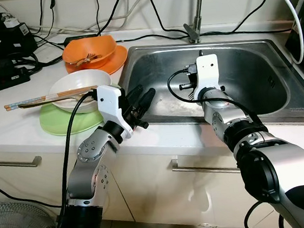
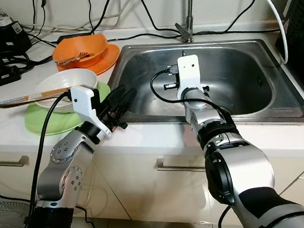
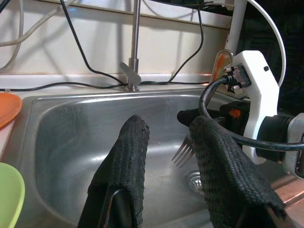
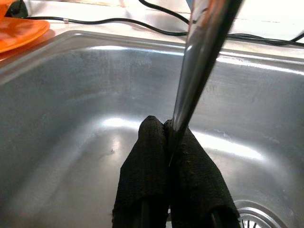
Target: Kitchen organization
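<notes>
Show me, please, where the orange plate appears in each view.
Left eye view: orange plate on the counter, left of the sink.
Right eye view: same spot, left of the sink.
Left wrist view: a sliver at the frame's edge, beside the sink's rim.
Right wrist view: an edge sliver beyond the sink's rim; the right hand grips a fork.
Shared landmark: the sink.

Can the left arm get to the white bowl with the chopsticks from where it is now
Probably yes. The left gripper is open at the sink's edge, with the white bowl right beside it and nothing between; the chopsticks lie across the bowl.
</notes>
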Robot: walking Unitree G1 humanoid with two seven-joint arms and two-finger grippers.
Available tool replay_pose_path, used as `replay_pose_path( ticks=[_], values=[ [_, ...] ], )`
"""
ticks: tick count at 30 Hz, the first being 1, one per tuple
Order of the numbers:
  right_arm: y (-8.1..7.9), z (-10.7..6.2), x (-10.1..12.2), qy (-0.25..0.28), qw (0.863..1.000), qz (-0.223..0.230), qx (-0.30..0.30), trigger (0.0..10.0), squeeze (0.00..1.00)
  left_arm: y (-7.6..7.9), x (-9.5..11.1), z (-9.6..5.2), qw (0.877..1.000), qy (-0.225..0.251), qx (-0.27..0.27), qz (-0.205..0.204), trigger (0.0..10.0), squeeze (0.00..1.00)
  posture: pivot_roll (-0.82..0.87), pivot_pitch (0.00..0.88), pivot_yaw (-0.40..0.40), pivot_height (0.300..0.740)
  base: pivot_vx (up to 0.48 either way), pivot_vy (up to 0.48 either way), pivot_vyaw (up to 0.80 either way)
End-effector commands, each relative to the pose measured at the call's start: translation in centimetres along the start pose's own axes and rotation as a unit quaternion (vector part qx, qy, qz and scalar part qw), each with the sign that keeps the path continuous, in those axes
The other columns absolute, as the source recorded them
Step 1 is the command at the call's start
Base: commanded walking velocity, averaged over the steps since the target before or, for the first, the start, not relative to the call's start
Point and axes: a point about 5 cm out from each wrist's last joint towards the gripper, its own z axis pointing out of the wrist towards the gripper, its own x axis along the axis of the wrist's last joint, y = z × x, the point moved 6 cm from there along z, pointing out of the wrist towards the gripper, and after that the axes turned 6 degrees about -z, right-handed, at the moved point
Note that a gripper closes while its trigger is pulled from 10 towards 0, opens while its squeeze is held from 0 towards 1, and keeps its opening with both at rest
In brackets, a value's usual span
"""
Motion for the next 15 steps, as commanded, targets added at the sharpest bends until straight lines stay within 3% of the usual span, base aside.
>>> replay_pose_path(
  ticks=[1,15],
  values=[
    [-0.1,0.0,0.1,0.0,1.0,-0.006,0.003,10.0,0.0,-0.1,-0.1,-0.1,1.0,-0.004,0.004,0.004,10.0,0.0,0.21,0.031,0.034,0.74,0.0,0.0,0.0],
    [-2.0,-0.3,-1.2,-0.013,0.999,-0.018,0.041,10.0,0.0,-0.1,-2.0,-0.6,0.999,-0.034,0.008,0.004,10.0,0.0,0.21,0.019,0.04,0.74,0.0,0.0,0.0]
  ],
)
